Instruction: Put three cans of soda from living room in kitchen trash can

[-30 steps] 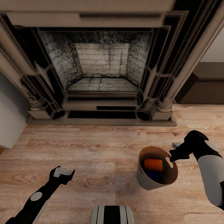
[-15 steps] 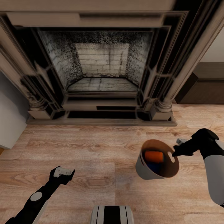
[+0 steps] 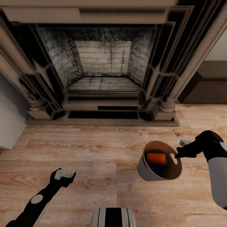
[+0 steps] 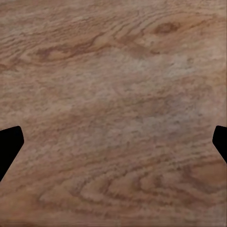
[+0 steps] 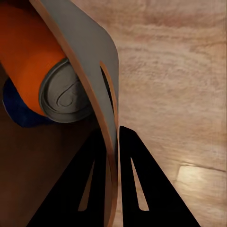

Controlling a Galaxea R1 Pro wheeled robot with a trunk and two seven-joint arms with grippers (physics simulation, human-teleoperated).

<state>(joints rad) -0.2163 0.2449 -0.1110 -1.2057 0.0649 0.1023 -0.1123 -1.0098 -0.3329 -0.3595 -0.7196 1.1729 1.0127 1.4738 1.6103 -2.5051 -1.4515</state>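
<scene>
The trash can, pale grey outside and brown inside, hangs tilted above the plank floor at the lower right of the head view. My right gripper is shut on its rim, one finger on each side of the wall. Inside lie an orange-red soda can with its silver top showing and a dark blue can under it; a third can is hidden. My left gripper is open over bare floor, its fingertips wide apart with nothing between them.
A large brick fireplace with a dark surround and a raised hearth step stands straight ahead. A dark low cabinet sits at the right and a pale grey wall corner at the left. Light wood floor lies between.
The right arm moved the trash can a little to the right and away from me. The view has tipped slightly, so the fireplace sits a bit higher. The left arm is still.
</scene>
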